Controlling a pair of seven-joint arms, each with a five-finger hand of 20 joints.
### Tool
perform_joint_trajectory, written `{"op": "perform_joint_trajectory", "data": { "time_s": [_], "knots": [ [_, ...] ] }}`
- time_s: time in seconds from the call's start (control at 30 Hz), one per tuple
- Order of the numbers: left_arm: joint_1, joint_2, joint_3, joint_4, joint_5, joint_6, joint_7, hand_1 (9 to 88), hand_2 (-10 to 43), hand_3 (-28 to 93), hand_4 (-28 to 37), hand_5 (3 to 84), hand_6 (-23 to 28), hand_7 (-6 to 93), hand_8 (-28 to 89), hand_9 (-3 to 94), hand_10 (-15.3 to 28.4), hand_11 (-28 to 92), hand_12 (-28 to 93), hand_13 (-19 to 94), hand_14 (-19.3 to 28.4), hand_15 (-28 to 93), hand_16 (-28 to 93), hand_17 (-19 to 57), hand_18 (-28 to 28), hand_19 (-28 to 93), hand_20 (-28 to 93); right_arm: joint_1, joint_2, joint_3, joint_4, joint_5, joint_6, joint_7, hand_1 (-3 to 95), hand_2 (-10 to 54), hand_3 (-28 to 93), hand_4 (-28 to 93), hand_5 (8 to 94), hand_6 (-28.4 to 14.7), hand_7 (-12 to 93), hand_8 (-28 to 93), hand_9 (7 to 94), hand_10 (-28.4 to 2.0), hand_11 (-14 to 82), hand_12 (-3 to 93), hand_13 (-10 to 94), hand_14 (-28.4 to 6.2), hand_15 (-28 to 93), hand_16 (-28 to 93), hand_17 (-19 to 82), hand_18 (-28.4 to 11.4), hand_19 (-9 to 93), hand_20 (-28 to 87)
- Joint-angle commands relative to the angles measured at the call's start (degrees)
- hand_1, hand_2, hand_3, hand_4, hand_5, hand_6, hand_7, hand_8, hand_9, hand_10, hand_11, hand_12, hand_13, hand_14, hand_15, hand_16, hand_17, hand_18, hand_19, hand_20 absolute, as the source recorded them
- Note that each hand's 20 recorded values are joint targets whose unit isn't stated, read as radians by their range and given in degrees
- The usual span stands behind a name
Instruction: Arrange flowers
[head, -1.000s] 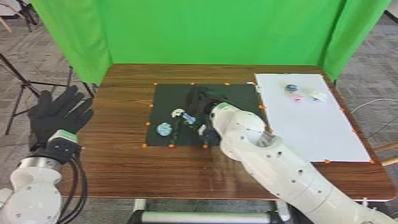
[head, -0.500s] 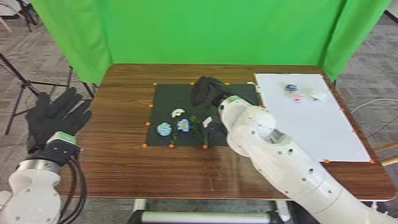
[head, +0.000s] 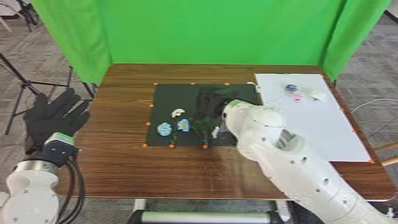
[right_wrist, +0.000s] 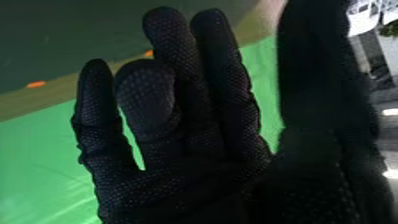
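While the left arm (head: 34, 185) enters at the near left, its robot hand (head: 55, 120) is positioned beside the left edge of the brown surface (head: 115, 170), wide open, fingers straight and spread. The right arm (head: 306, 175) extends over the surface. On the dark mat (head: 169, 95), a small white item (head: 216, 131), too small to identify, lies beside green stems (head: 202, 132). To their left are a blue flower (head: 183, 125) and a pale blue flower (head: 164, 129), with a white flower (head: 178, 112) just beyond. The right robot hand (head: 211, 104) is over the mat farther back; in the right wrist view it is open, fingers extended. On the white sheet (head: 329, 135) at right, a pink flower (head: 298, 98), a cream flower (head: 318, 95) and a dusky blue flower (head: 291, 88) lie near one another. Behind the surface hangs a green backdrop (head: 213, 30).
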Motion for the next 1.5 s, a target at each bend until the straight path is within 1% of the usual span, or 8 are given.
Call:
{"op": "perform_joint_trajectory", "data": {
  "time_s": [0.03,0.5,0.63,1.17,1.23,1.33,1.4,1.5],
  "knots": [
    [-0.5,-0.06,0.50,0.20,0.72,-0.50,-1.20,24.7,13.1,70,-28.3,36.8,7.6,16.3,-11,29.3,13.9,21,9,19,15.4,39,-10,-6.9,12.7,28,8,-0.5,-4.1,-3.9,2.8,-3.3,6.5,1.4,65.1,-9.5,22,-28,66.7,-1.9,24,-14,69.5,-14.1,34.8,26.0,63,-12.5,74,37,23,-23.9,71,41],
    [-0.4,-0.04,0.86,0.14,0.46,0.22,-0.64,24.9,13.3,70,-28.3,37.1,7.7,16.6,-11,29.4,14.0,21,9,20,15.4,39,-10,-6.9,12.6,28,9,1.0,-5.2,-8.8,8.3,-8.8,14.1,2.1,69.1,-9.5,24,-28,68.7,-1.0,26,-7,70.3,-13.3,38.4,28.1,64,-11.7,74,38,24,-23.3,72,41],
    [-0.2,-0.13,0.56,-0.04,0.36,0.60,-0.58,24.8,13.3,70,-28.3,37.1,7.7,16.6,-11,29.4,14.0,21,9,20,15.5,39,-10,-6.9,12.6,28,8,0.7,-4.6,-8.8,7.1,-8.9,14.8,2.1,69.5,-9.5,32,-28,67.4,-1.1,28,-3,72.1,-11.3,30.9,39.5,65,-11.4,74,38,25,-23.5,73,40],
    [-0.5,-0.41,0.23,0.30,0.81,0.01,-1.98,25.0,13.2,70,-28.3,37.2,7.8,16.6,-11,29.6,13.9,21,9,20,15.4,39,-10,-7.0,12.7,29,9,-1.9,-3.2,-9.5,2.0,-12.1,12.8,-1.7,67.8,-9.5,32,-28,64.7,-0.5,29,-16,67.4,-12.7,38.1,33.5,63,-11.7,74,39,24,-23.4,72,41],
    [-1.3,-0.11,0.98,0.31,0.68,1.48,-1.95,25.1,13.3,70,-28.3,37.2,7.8,16.6,-11,29.6,13.9,21,9,20,15.5,39,-10,-7.1,12.8,29,9,-1.8,-3.4,-10.0,2.5,-12.7,13.2,-1.2,68.0,-9.5,32,-28,64.2,-0.1,29,-16,65.9,-13.2,39.0,31.5,62,-12.1,74,39,24,-23.4,72,41],
    [-0.8,-0.22,0.60,0.23,0.66,0.82,-1.62,25.1,13.4,70,-28.3,37.4,7.9,16.7,-11,30.0,14.1,22,9,20,15.5,40,-10,-7.1,12.8,29,9,-0.9,-3.5,-11.3,3.9,-13.5,13.7,-0.9,69.0,-9.5,31,-28,64.1,0.2,29,-16,65.1,-13.4,39.7,28.5,62,-12.2,75,38,24,-23.4,72,41],
    [-0.1,-1.45,-1.01,0.85,3.48,-3.58,-4.02,25.1,13.5,70,-28.3,37.5,7.9,16.7,-11,29.9,14.0,22,9,20,15.5,40,-10,-7.1,12.8,29,9,-0.5,-3.7,-11.0,4.5,-13.5,13.2,-1.0,72.5,-9.5,25,-28,64.2,0.2,29,-16,65.3,-13.2,38.2,29.8,62,-12.2,75,38,24,-23.3,72,42],
    [-0.2,-2.16,-1.95,0.93,6.04,-5.02,-5.21,25.1,13.4,70,-28.3,36.7,7.6,16.3,-11,29.1,13.8,20,8,19,15.4,38,-11,-7.1,12.8,29,8,0.2,-3.3,-11.3,4.6,-13.7,13.2,-0.9,74.9,-9.5,23,-28,63.1,-0.6,28,-15,65.4,-12.7,34.3,29.4,61,-11.8,74,38,23,-23.0,72,41]
  ]
}}
